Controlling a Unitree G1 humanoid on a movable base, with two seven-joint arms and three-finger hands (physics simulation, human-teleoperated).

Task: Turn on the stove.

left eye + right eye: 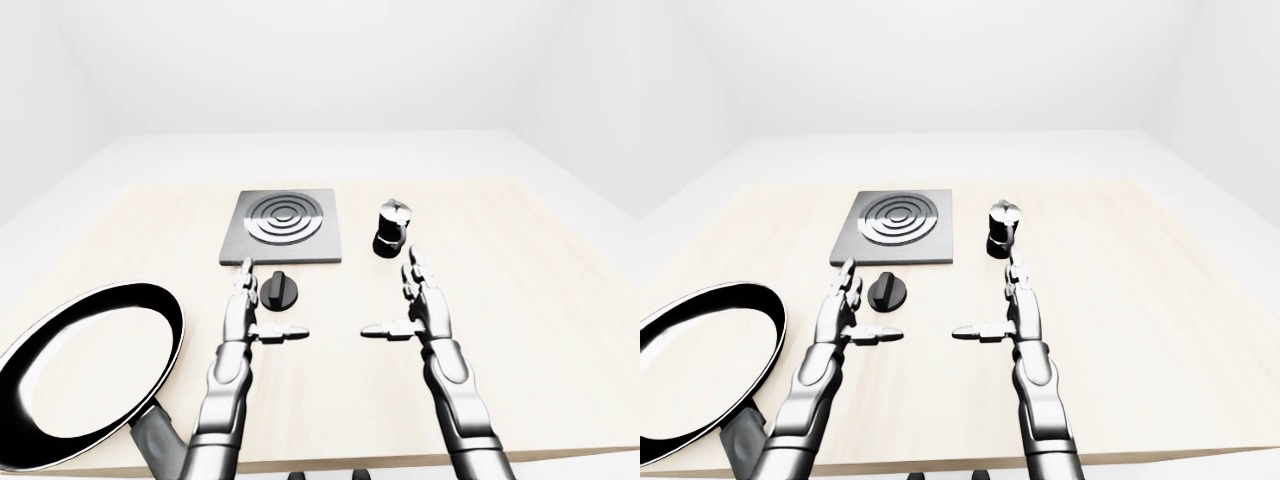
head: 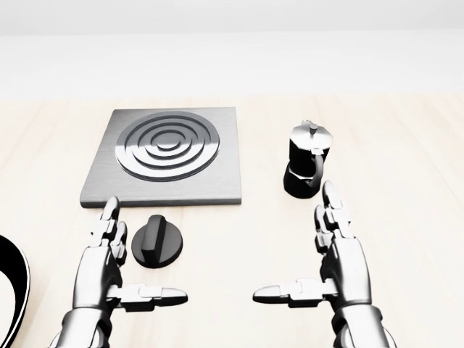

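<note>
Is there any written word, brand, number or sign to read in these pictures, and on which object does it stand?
There is no readable text in any view.
Stove plate: only concentric rings, no label.
Knob: plain black, no marks or numbers.
Moka pot: no brand visible.
Frying pan: no writing.
Wooden table: bare, no signs.

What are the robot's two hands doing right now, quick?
Left hand: open, holding nothing, beside the black knob.
Right hand: open, holding nothing, just below the moka pot.
</note>
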